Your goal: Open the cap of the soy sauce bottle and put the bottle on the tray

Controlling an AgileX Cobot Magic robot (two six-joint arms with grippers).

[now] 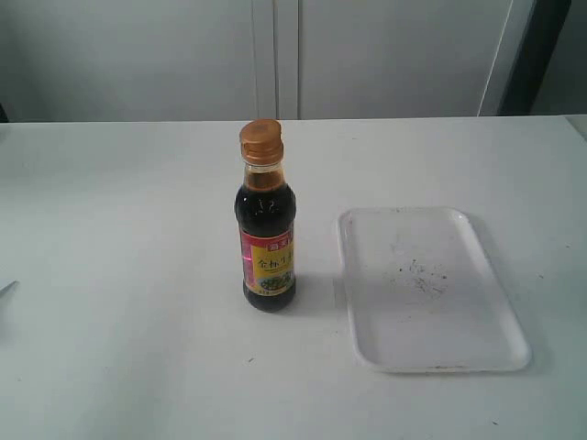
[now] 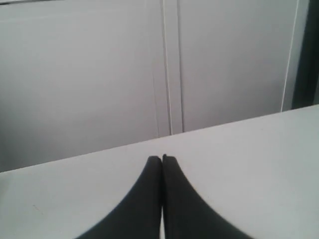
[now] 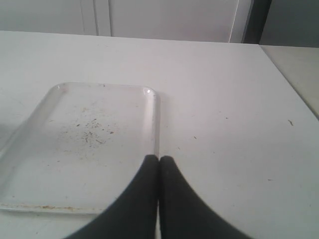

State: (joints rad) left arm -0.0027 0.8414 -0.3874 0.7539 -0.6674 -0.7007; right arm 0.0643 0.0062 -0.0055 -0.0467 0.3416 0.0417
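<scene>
The soy sauce bottle (image 1: 267, 234) stands upright near the middle of the white table, dark liquid inside, yellow and red label facing the camera. Its copper-orange ribbed cap (image 1: 261, 141) sits on the neck. To the bottle's right lies the flat white tray (image 1: 486, 339), speckled and bare. In the exterior view neither gripper shows. My left gripper (image 2: 162, 158) is shut, black fingers pressed together over bare table, with the bottle out of its view. My right gripper (image 3: 158, 158) is shut too, tips over the tray's (image 3: 30, 164) right rim; nothing is held.
The white table (image 1: 119, 275) runs to a pale panelled wall (image 1: 275, 55) at the back. A dark vertical strip (image 1: 541, 55) stands at the far right. A thin grey sliver (image 1: 5, 289) pokes in at the left edge. The table's right edge (image 3: 289, 84) shows in the right wrist view.
</scene>
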